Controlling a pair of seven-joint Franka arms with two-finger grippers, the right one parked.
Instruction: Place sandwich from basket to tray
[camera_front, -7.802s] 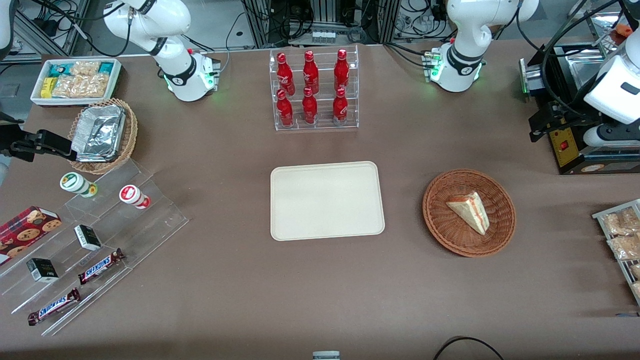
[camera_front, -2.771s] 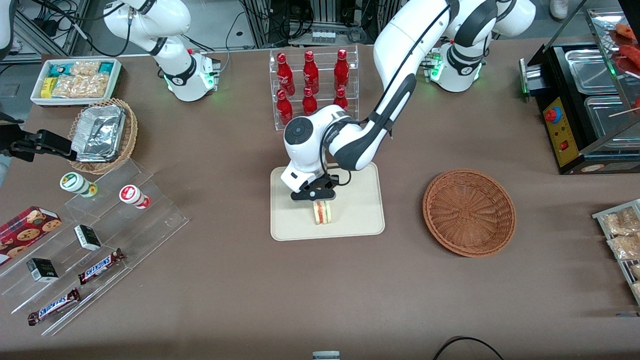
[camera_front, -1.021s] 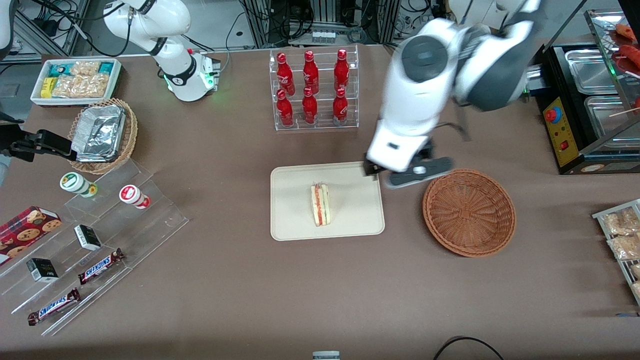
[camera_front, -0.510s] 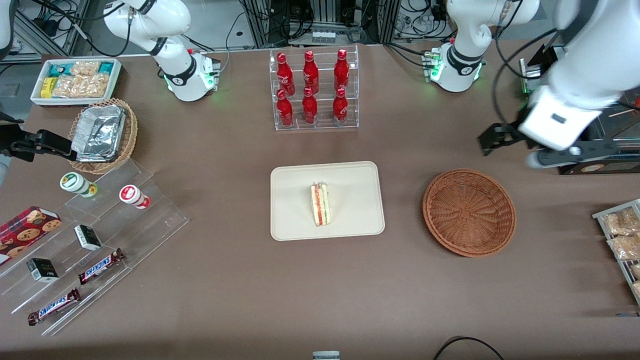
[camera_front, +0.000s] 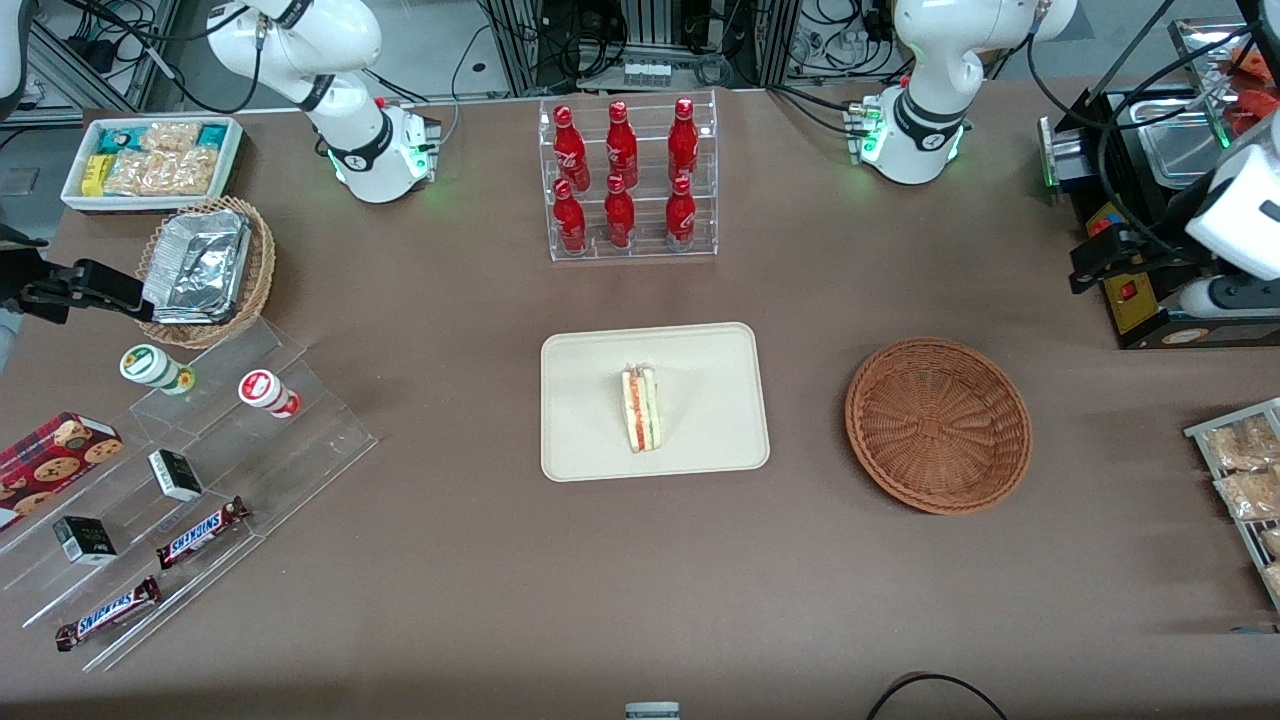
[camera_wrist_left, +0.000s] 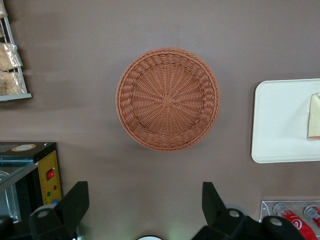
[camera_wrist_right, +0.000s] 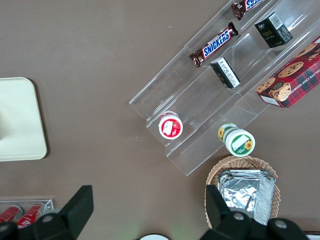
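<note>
The sandwich (camera_front: 641, 408) stands on its edge on the cream tray (camera_front: 700, 440), red and green filling layers facing up. The reddish-brown basket (camera_front: 938, 425) beside the tray holds nothing. My left gripper (camera_front: 1150, 272) is open and empty, raised high over the working arm's end of the table by the black machine, well apart from basket and tray. In the left wrist view its fingers (camera_wrist_left: 75, 202) stand wide apart around the gripper's middle (camera_wrist_left: 145, 205), with the basket (camera_wrist_left: 168, 99), the tray (camera_wrist_left: 280, 120) and the sandwich (camera_wrist_left: 314, 116) far below.
A clear rack of red bottles (camera_front: 625, 180) stands farther from the camera than the tray. A black machine (camera_front: 1140, 300) and a rack of bagged snacks (camera_front: 1240, 480) are at the working arm's end. Acrylic steps with snacks (camera_front: 200, 470) and a foil-filled tan basket (camera_front: 205, 270) lie toward the parked arm's end.
The gripper carried the sandwich from the basket, let go of it on the tray, then rose and swung away past the basket to the working arm's end.
</note>
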